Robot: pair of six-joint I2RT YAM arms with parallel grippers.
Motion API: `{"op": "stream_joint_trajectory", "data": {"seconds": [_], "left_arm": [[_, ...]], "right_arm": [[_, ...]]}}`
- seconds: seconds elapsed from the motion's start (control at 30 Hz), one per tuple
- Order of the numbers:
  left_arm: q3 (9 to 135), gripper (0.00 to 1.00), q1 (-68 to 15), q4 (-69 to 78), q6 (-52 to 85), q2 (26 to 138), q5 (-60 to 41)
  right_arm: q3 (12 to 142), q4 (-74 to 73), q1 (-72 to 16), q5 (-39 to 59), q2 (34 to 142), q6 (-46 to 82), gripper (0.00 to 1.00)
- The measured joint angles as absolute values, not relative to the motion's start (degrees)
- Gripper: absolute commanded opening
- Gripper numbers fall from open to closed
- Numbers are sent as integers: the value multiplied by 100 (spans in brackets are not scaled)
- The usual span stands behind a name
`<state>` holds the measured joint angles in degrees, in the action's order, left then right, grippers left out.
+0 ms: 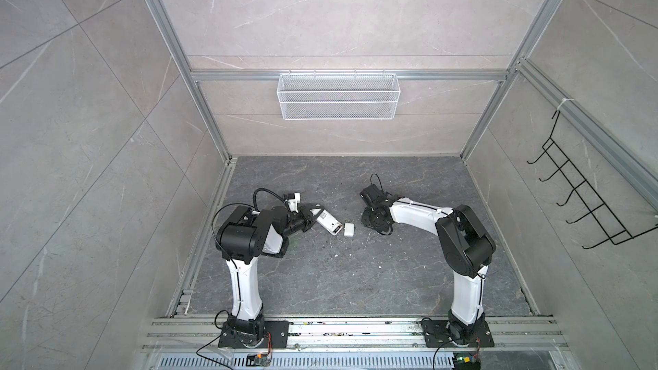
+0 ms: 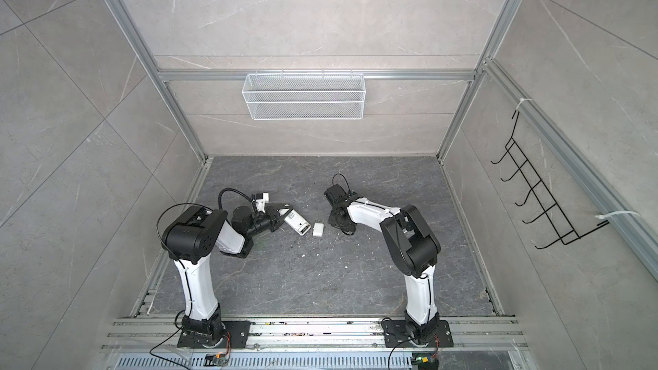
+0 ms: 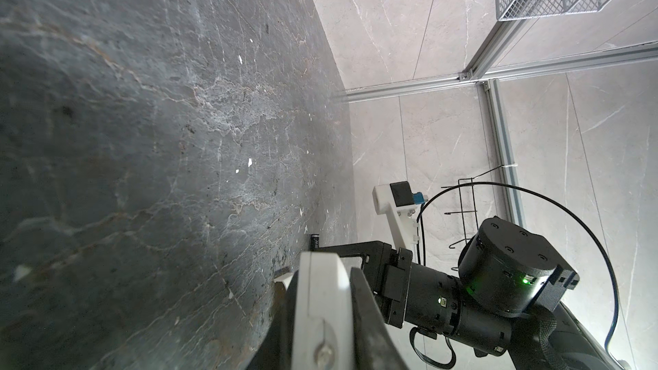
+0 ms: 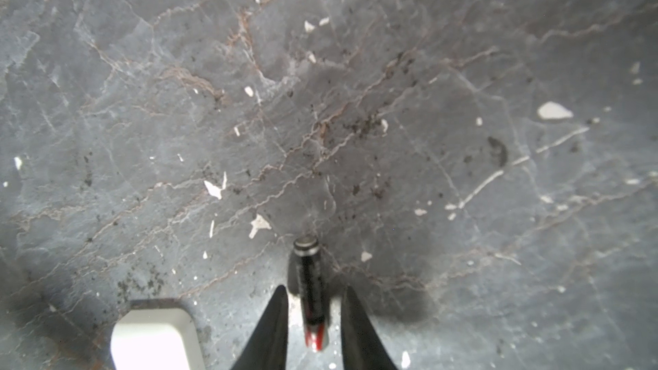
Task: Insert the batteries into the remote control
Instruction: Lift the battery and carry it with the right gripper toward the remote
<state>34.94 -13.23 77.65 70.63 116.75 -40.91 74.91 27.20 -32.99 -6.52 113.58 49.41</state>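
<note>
White plastic, long and rectangular: the remote control (image 1: 329, 225) is clamped by one end in my left gripper (image 1: 316, 216), whose jaws are closed tight on it. Its free end points toward the middle of the dark grey veined stone table (image 1: 320, 279). I judge that I hold it this way to keep it steady, with its battery bay open to my other arm. Just beside that free end a small white squarish cover piece (image 1: 348, 228) lies flat on the table, out of the way.

My right gripper (image 4: 315, 291) points down at the table near the cover. Its two black fingers (image 4: 274, 329) stand apart. A slim dark battery (image 4: 309, 279), metal-capped at the far end and red-banded at the near end, lies lengthwise between them. A strip of table shows on either side of it, so the jaws straddle it without gripping. I judge they are lined up to close on its sides.

In both top views my right wrist hides this battery and the fingertips. The remote's open end is too small to show whether a cell already sits inside, or whether that end touches the table. In the left wrist view the remote is edge-on and cut off by the frame. A tiny dark cylinder (image 3: 315, 242) lies on the table beyond it, and I cannot tell whether it is the same battery or the second.
</note>
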Motion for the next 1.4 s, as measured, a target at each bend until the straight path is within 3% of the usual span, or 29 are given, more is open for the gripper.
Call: {"op": "stream_joint_trajectory", "data": {"seconds": [0.17, 0.5, 0.77, 0.93, 1.4], "left_arm": [[3494, 8, -1323, 7765, 7063, 11675, -4093], [3494, 8, -1323, 7765, 7063, 11675, -4093], [3494, 8, -1323, 7765, 7065, 11675, -4095], [3494, 8, -1323, 7765, 7065, 11675, -4099], [3621, 8, -1356, 7767, 7072, 11826, -4119]], "right_arm": [[7585, 2792, -3299, -709, 11426, 4934, 12], [7741, 2869, -3371, -755, 11522, 4932, 18], [7843, 2915, -3430, -821, 11590, 4934, 8], [7793, 2840, -3472, -792, 11546, 4963, 8], [7402, 2084, -3638, 366, 10761, 5752, 9]]}}
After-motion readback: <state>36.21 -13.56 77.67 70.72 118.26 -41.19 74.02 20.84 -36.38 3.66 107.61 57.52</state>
